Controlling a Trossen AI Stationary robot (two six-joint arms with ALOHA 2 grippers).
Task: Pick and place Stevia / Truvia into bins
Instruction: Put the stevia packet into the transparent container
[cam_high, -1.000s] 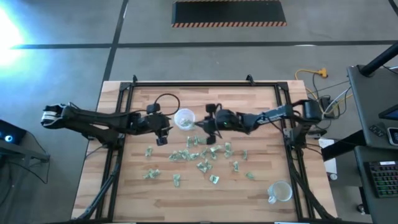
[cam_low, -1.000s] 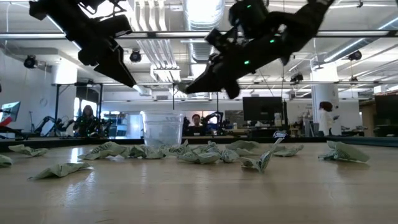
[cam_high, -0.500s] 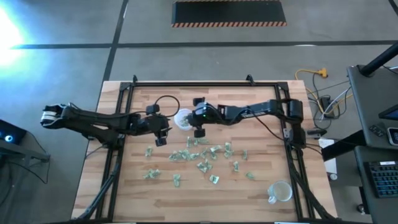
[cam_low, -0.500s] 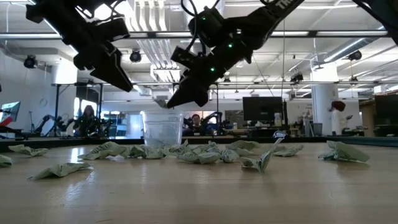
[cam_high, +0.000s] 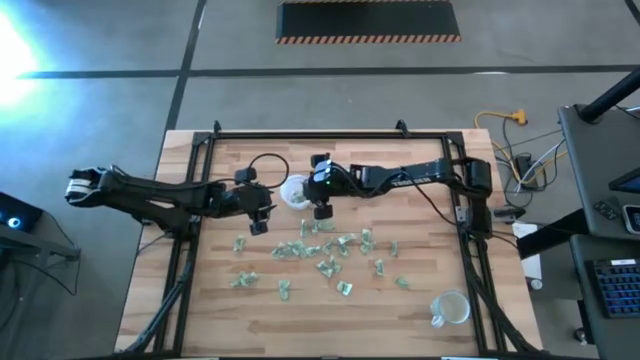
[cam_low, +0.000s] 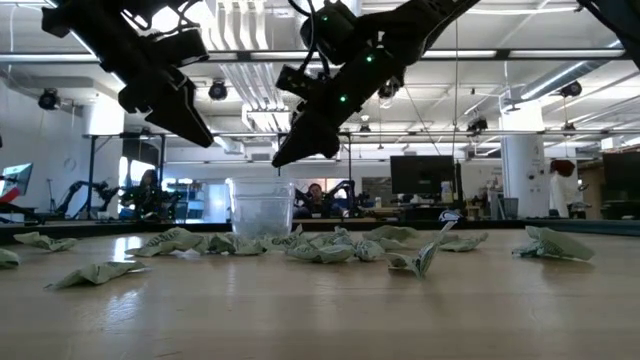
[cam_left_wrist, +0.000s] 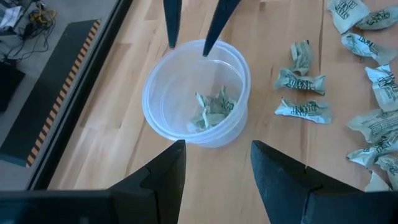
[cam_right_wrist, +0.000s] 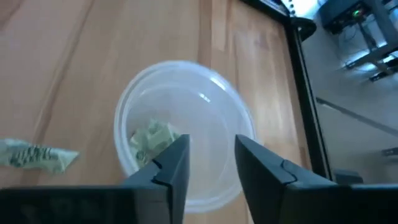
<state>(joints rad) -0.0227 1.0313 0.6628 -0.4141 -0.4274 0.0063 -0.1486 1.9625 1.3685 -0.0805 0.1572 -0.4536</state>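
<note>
A translucent round cup (cam_left_wrist: 196, 93) stands on the wooden table left of centre; it also shows in the right wrist view (cam_right_wrist: 180, 124) and the low view (cam_low: 262, 207). A few crumpled pale green sachets (cam_left_wrist: 214, 106) lie in its bottom. Many more sachets (cam_high: 320, 250) lie scattered on the table nearer the front. My right gripper (cam_right_wrist: 211, 143) hangs open and empty above the cup, its fingers (cam_left_wrist: 171, 22) pointing down at the rim. My left gripper (cam_left_wrist: 214, 146) is open and empty, raised just left of the cup (cam_high: 293, 190).
A second round cup (cam_high: 450, 308) stands at the table's near right corner. A black metal frame (cam_high: 330, 133) runs around the table's edges. A black cable loop (cam_high: 265, 160) arches from my left arm. People and equipment show in the room beyond.
My right gripper has gone from just right of the cup toward the table's left edge and now hangs above the cup. My left gripper has kept still.
</note>
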